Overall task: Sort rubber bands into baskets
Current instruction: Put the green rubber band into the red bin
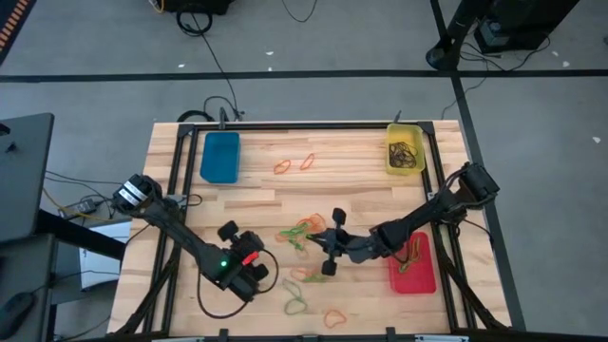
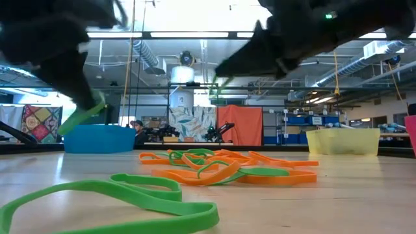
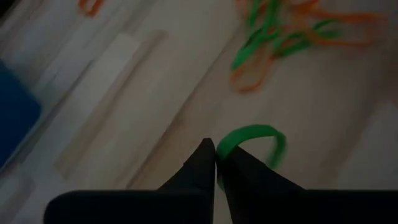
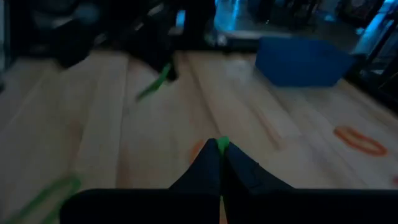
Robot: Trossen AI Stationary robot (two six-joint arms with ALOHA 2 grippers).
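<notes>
Wooden planks make up the table, which stands inside a black frame on a grey floor. Nearest the front edge, loose green and orange rubber bands lie on the boards. Just behind them on the left, the left gripper hangs above the wood with its fingers pinched together on a green band that curls out from the tips. Toward the middle, a tangled heap of bands in orange and green rests on the table, and the right gripper is above it, jaws closed on a bit of green at the tips, with its arm reaching in from the right. A red basket sits at the right edge beneath that arm. Farther back, two orange bands lie alone. At the far side, a blue basket stands on the left and a yellow basket with dark bands inside stands on the right.
</notes>
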